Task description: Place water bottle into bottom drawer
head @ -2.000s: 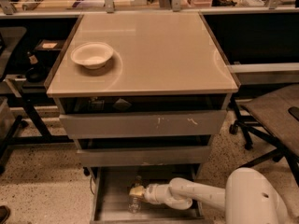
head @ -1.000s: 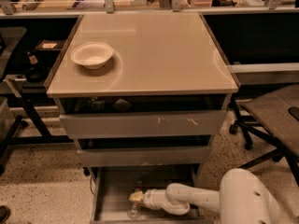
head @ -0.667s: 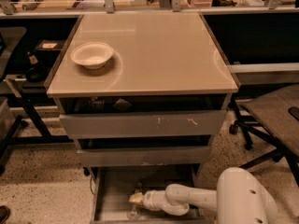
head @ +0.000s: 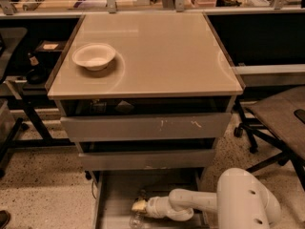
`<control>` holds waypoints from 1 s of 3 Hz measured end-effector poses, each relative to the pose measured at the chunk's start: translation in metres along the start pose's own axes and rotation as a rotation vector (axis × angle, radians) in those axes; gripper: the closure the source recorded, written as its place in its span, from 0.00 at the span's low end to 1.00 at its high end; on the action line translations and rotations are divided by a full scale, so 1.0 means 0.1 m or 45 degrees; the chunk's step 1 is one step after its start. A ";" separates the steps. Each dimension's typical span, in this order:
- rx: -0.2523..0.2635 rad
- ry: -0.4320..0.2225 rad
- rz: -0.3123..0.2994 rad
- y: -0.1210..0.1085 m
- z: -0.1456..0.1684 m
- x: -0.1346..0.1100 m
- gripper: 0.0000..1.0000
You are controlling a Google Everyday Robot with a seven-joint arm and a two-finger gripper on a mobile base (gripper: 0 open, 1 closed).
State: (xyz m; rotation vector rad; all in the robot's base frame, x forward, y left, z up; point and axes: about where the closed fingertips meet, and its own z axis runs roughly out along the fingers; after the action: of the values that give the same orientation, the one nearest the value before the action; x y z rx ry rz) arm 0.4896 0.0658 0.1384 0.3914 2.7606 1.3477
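Note:
The bottom drawer (head: 112,197) is pulled out at the foot of the grey cabinet, and its flat floor shows. My white arm reaches into it from the lower right. The gripper (head: 139,205) is low over the drawer floor near the middle. A small clear object that looks like the water bottle (head: 135,220) lies right below the gripper at the frame's bottom edge, partly cut off. I cannot tell whether the gripper touches it.
A white bowl (head: 94,56) sits on the beige cabinet top (head: 157,51) at the left. The two upper grey drawers (head: 143,126) are closed. An office chair (head: 281,118) stands to the right, and a desk frame (head: 28,113) to the left.
The gripper has moved down and a little toward the front of the open bottom drawer. The bottle has moved with it; nothing else has moved.

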 end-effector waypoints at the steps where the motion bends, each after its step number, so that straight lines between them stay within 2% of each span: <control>1: 0.000 0.000 0.000 0.00 0.00 0.00 0.58; 3: 0.000 0.000 0.000 0.00 0.00 0.00 0.12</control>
State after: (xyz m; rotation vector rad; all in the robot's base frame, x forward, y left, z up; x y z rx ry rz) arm 0.4896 0.0659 0.1384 0.3913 2.7607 1.3478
